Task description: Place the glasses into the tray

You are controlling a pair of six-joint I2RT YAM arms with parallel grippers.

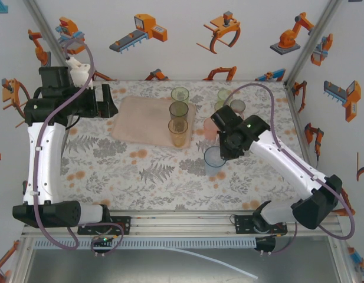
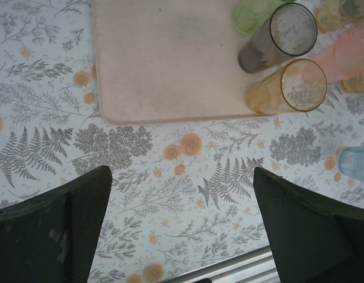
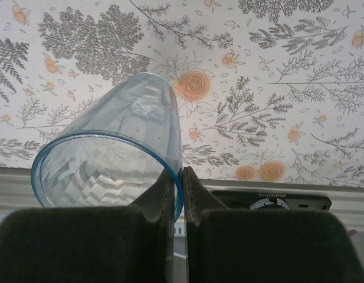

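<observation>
Two fingers of the right hand are closed on the rim wall of the blue glass, one inside the mouth and one outside. The hand holds it by a thin slice of lip only. The glass leans in the right wrist view; whether its base touches the worktop I cannot tell.

It looks like thin, smooth plastic, so it is probably very light and a little springy rather than brittle. A one-sided pinch like this would likely let it swing or slide if moved quickly, and squeezing harder may just bend the wall. Fingers set deeper down the wall would steady it.

The glass sits right of centre, apart from the tray. Grey, orange and green glasses stand at the tray's right end, and a pink one is just beside that end. The left part of the tray is bare. The left hand hangs by the tray's left end, fingers spread wide and holding nothing.
</observation>
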